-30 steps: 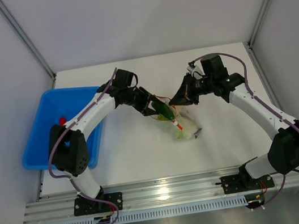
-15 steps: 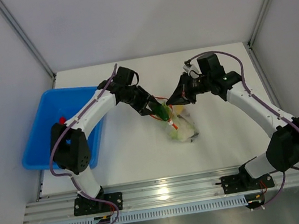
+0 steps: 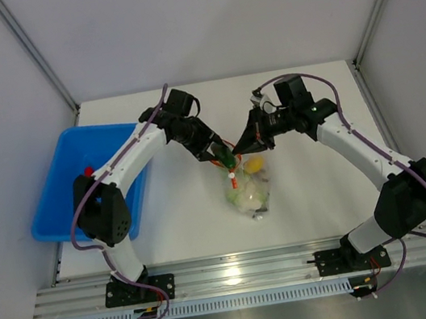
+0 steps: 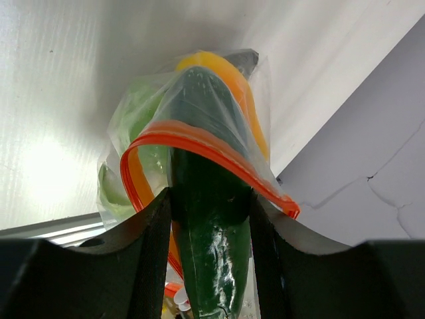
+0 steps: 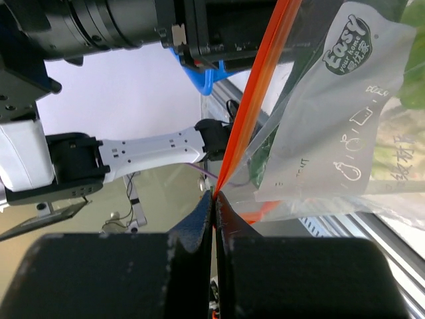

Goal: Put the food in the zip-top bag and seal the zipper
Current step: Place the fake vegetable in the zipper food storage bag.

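The clear zip-top bag (image 3: 249, 190) hangs above the table between my two grippers, its orange-red zipper (image 4: 199, 143) at the mouth. My left gripper (image 3: 220, 155) is shut on the dark green cucumber (image 4: 209, 219), whose far end is pushed through the mouth into the bag. My right gripper (image 3: 245, 146) is shut on the zipper strip (image 5: 255, 119) at the mouth's edge and holds the bag up. Inside the bag I see an orange-yellow piece (image 3: 253, 165) and white-green leafy food (image 3: 245, 196). The red chili (image 3: 88, 171) lies in the blue tray.
A blue plastic tray (image 3: 54, 190) sits at the table's left edge, next to the left arm. White walls and metal posts bound the back and sides. A metal rail runs along the near edge.
Both grippers have shifted slightly. The bag has swung to the left and now hangs upright, with the cucumber pushed further into its mouth.
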Robot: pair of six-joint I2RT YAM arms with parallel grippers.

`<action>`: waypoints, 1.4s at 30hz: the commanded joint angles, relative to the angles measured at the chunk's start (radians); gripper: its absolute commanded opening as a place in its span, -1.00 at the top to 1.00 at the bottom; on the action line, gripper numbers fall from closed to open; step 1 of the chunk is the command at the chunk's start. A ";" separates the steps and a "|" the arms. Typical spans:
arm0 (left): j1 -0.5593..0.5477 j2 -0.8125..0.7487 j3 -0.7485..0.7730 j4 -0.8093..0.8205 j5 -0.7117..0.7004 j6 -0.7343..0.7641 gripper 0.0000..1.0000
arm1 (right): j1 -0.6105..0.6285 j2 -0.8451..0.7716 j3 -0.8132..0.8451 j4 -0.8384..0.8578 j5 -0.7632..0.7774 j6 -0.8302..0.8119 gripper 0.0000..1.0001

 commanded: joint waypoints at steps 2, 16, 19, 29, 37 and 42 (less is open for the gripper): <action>0.000 0.022 0.050 0.001 -0.063 0.104 0.99 | 0.009 -0.021 0.054 -0.064 -0.146 -0.084 1.00; -0.032 -0.092 -0.063 0.107 -0.021 0.280 0.60 | -0.039 -0.047 0.037 -0.051 -0.163 -0.058 1.00; -0.032 -0.096 -0.061 0.094 -0.023 0.288 0.47 | -0.039 -0.056 0.035 -0.051 -0.161 -0.056 1.00; -0.032 -0.129 -0.054 0.073 0.036 0.323 0.99 | -0.062 -0.076 0.006 -0.043 -0.163 -0.047 1.00; -0.029 -0.219 -0.025 0.070 0.065 0.426 0.99 | -0.074 -0.076 -0.002 -0.051 -0.157 -0.064 1.00; -0.020 -0.245 0.018 0.030 0.140 0.477 0.99 | -0.074 -0.070 0.000 -0.077 -0.140 -0.087 1.00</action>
